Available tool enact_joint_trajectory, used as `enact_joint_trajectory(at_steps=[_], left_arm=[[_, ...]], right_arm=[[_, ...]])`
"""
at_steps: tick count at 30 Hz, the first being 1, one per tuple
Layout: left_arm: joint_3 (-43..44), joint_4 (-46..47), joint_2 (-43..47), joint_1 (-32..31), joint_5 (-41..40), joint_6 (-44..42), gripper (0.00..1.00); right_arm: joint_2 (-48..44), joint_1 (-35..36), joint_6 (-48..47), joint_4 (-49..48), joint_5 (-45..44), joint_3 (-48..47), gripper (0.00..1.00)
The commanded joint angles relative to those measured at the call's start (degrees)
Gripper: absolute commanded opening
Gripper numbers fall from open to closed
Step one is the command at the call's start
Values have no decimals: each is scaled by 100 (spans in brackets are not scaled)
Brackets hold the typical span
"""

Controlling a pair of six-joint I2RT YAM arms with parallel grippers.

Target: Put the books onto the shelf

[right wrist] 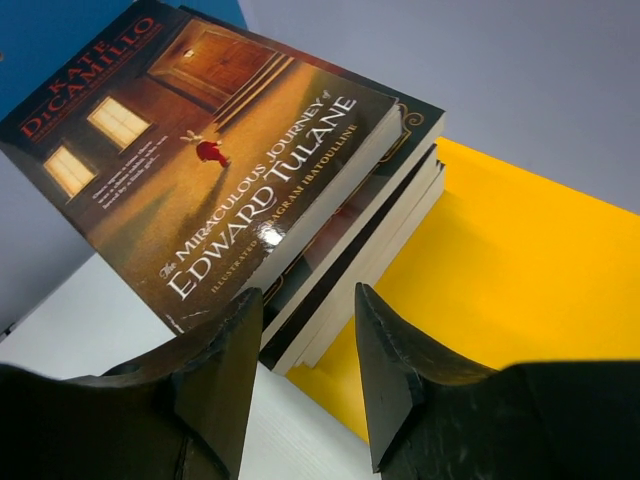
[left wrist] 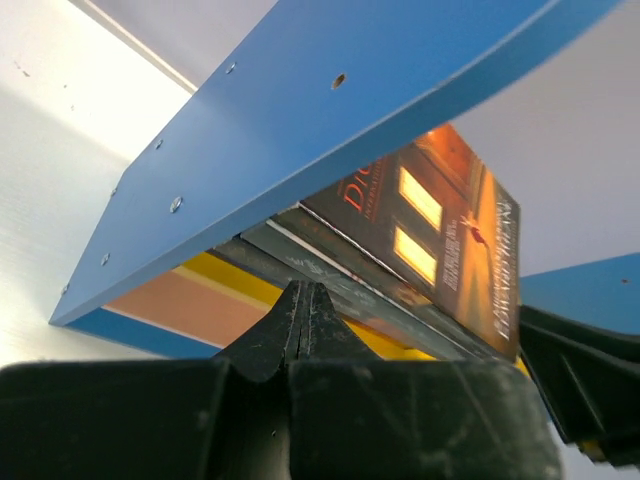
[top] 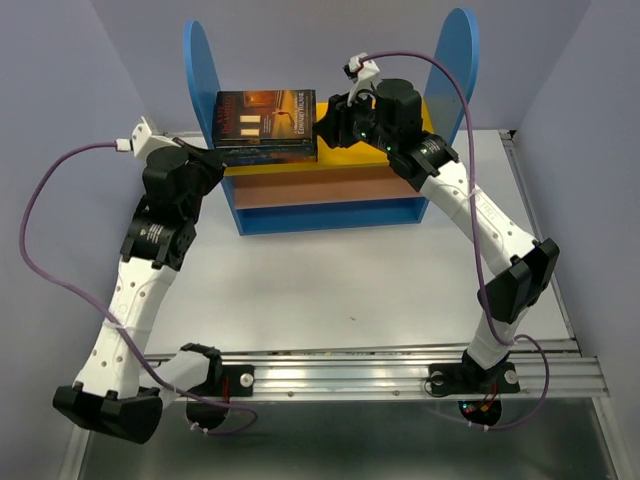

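The books [top: 265, 125] lie flat in a stack on the shelf [top: 330, 215], on the left part of its yellow top board [right wrist: 500, 260]. Their left edge is close against the tall blue left side panel [top: 197, 70]. The uppermost cover is dark brown and orange with lit windows, and it reads "The Miraculous Journey of Edward Tulane" and "Kate DiCamillo". The volumes under it are darker, and their right edges sit unevenly, some sticking out past the top one. The right part of the yellow board is bare as far as the right side panel [top: 458, 50]. Below it are the brownish middle board [top: 330, 188] and the blue bottom board.

The right gripper [right wrist: 308, 300] sits at the right edge of the stack, above the top board. Its jaws are partly open on either side of the stack's near right corner, and they grip nothing. The left gripper [left wrist: 305, 300] is at the near left corner of the shelf, beside the left panel. Its jaws are pressed fully together and empty, and the tip points at the near edge of the stack.

The shelf stands at the far side of the white bench [top: 330, 290].
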State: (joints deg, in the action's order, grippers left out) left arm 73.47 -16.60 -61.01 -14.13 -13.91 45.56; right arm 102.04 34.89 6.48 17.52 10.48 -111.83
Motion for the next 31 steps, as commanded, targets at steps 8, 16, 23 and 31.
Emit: enact_joint_trajectory(at_steps=[8,16,23,31], left_arm=[[-183,-923,1372,24,-339,-337,99],[-1106,-1740,2611,33,-885,-311,99],[-1800,-1865,3455,33,-1246,-144,99],[-1898,-1820,3395,24,-1149,-82,99]], right_arm=[[-956,17,424,-249,-2725,903,100],[-3913,17,1512,-258,-3991,4610,100],[-5912,17,2393,23,-4291,6357,100],[-6003,17,2489,428,-4581,6481,100]])
